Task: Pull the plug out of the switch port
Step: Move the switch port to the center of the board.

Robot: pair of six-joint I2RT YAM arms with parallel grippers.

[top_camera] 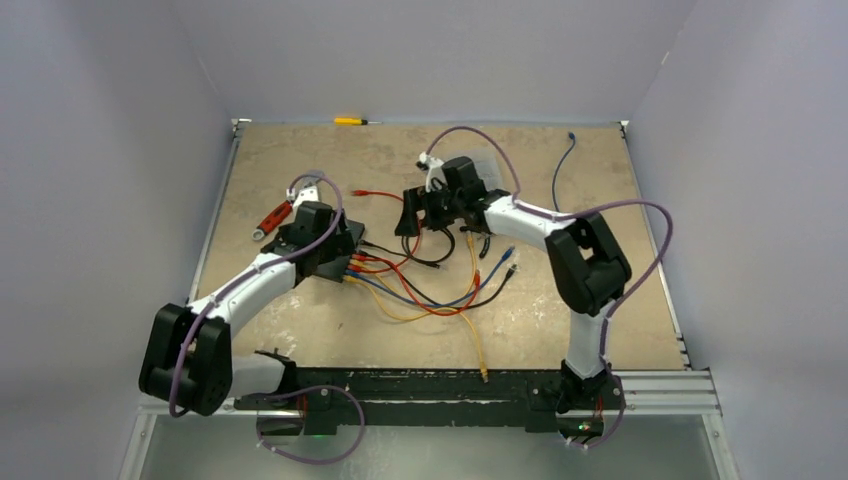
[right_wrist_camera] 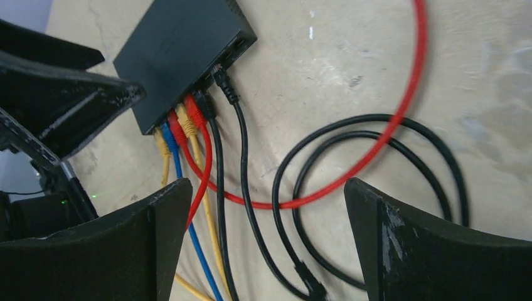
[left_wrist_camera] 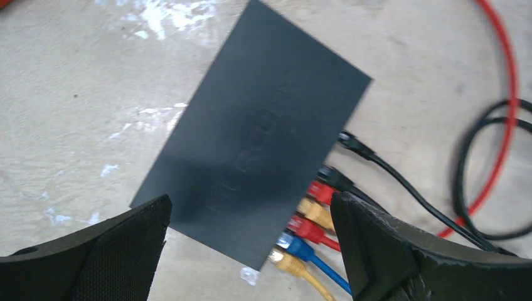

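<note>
Top external: switch (top_camera: pixel 345 250) left of the worktop's middle, mostly hidden beneath left gripper (top_camera: pixel 322 238), spread wide, nothing held. Tangle of coloured cables (top_camera: pixel 430 290) fanning from the switch toward the near edge. Right gripper (top_camera: pixel 432 208) above the worktop's middle, likewise wide and empty. Red-handled tool (top_camera: pixel 272 218) just left of the left gripper; yellow screwdriver (top_camera: pixel 350 121) at the far edge; loose blue cable (top_camera: pixel 563 165) toward the far right corner.

Left wrist: fingers (left_wrist_camera: pixel 113 251) wide apart over switch (left_wrist_camera: pixel 263 138). Row of plugs (left_wrist_camera: pixel 310 216) seated along one long edge: black, red, yellow, blue.

Right wrist: right gripper (right_wrist_camera: pixel 266 188) wide over cables; switch (right_wrist_camera: pixel 182 50) upper left, left gripper (right_wrist_camera: pixel 69 94) crowding its far side. Red cable loop (right_wrist_camera: pixel 414 81) crossing coiled black cable (right_wrist_camera: pixel 439 150) beside the plugs (right_wrist_camera: pixel 188 116).
</note>
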